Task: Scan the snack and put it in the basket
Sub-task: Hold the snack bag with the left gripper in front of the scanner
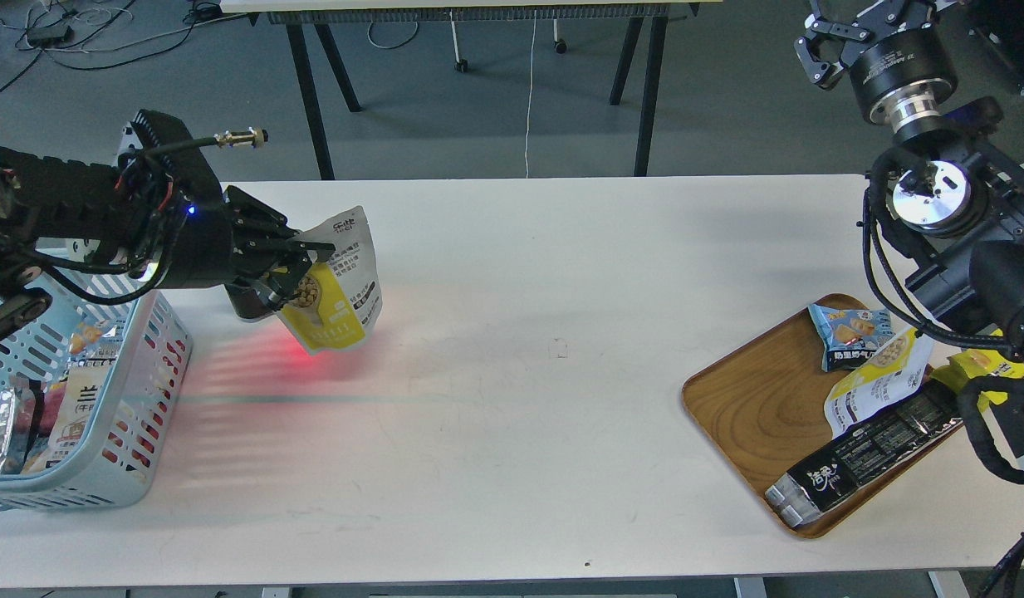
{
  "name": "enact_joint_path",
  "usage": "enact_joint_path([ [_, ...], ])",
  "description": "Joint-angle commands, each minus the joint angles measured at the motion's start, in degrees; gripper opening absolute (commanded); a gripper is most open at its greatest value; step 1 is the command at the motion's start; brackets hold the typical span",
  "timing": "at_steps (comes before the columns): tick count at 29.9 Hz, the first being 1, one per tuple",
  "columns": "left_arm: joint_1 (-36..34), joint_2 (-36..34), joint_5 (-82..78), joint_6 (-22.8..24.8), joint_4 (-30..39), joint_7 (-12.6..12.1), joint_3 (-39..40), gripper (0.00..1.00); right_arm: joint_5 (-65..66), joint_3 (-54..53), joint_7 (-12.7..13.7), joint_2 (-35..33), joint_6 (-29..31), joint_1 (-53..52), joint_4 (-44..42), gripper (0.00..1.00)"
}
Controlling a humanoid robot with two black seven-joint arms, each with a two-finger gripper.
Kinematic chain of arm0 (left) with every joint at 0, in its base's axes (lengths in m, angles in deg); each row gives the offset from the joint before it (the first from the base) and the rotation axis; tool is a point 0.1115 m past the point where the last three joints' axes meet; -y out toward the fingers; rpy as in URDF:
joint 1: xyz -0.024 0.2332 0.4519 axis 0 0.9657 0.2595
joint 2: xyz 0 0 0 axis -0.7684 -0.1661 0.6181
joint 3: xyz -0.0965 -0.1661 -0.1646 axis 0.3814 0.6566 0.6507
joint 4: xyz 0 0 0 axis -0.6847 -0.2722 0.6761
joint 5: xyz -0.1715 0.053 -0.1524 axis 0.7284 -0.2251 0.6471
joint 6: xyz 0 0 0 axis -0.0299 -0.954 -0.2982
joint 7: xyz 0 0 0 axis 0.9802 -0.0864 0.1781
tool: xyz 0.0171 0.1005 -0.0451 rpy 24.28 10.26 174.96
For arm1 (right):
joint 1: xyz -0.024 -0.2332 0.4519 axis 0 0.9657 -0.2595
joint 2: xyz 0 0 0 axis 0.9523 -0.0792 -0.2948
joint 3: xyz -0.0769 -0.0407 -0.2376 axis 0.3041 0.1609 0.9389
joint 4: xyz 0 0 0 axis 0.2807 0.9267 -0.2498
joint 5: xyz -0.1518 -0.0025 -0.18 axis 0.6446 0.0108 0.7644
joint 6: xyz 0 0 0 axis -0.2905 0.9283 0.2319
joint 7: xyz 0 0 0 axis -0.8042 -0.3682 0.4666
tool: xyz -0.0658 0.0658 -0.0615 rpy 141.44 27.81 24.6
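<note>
My left gripper (300, 267) is shut on the snack (339, 286), a puffy pouch with a yellow lower part, a round picture of brown balls and a white printed top. It hangs just above the table, right of the light blue slotted basket (138, 440) at the left edge. Red light glows on the table under the pouch. A dark object behind the gripper is mostly hidden. My right gripper (835, 37) is raised at the top right, far from the table, fingers spread and empty.
A wooden tray (756, 407) at the right holds a small blue packet (848, 332), a white and yellow pouch (877, 378) and a long black packet (869, 453). The basket holds several packets. Another table's legs stand behind.
</note>
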Motion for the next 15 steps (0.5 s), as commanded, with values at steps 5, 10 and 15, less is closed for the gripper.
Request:
enact_joint_path([
  [5,-0.56,-0.04,0.0,0.0,0.29,0.47,0.17,0.0,0.0,0.03,0.0,-0.06,0.0,-0.07,0.0,1.0],
  [10,-0.21,-0.3,0.0,0.0,2.31,0.3,0.08,0.0,0.0,0.03,0.0,-0.15,0.0,-0.07,0.0,1.0],
  [15,-0.03,-0.83,0.0,0.0,3.46,0.47,-0.01,0.0,0.0,0.03,0.0,-0.15,0.0,-0.16,0.0,1.0],
])
